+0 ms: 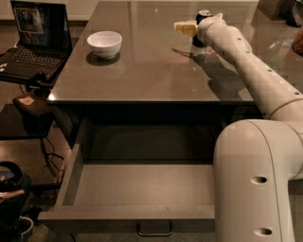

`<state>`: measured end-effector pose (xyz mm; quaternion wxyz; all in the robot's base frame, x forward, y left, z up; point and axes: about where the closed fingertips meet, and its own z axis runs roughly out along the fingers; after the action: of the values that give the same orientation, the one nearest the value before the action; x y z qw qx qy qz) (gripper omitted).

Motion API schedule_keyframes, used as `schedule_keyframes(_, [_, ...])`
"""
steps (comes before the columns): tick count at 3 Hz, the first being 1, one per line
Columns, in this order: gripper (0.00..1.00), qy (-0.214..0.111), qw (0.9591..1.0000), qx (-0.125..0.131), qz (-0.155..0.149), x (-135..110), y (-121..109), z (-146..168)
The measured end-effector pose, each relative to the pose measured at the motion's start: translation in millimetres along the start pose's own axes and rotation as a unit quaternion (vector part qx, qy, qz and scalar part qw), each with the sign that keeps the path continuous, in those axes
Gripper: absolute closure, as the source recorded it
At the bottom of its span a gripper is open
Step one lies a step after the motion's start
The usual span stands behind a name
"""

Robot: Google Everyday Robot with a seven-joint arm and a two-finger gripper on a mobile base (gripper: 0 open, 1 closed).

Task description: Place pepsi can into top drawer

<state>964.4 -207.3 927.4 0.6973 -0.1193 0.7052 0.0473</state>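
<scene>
While the top drawer [128,213] stood pulled open across the lower half of the frame, the pepsi can [204,14] showed upright at the upper right, over the far part of the tabletop [142,71] and partly hidden behind the arm's wrist. The gripper [185,28] lay just left of the can; it was open and not gripping the can. A white bowl [104,43] sat toward the upper left, well apart from the can.
</scene>
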Motion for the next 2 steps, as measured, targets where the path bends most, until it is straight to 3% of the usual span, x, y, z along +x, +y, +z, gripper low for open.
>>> schedule_keyframes(1, [0.00,0.000,1.0000,0.000,0.000,0.1,-0.4,0.0])
schedule_keyframes(2, [0.19,0.000,1.0000,0.000,0.000,0.1,-0.4,0.0])
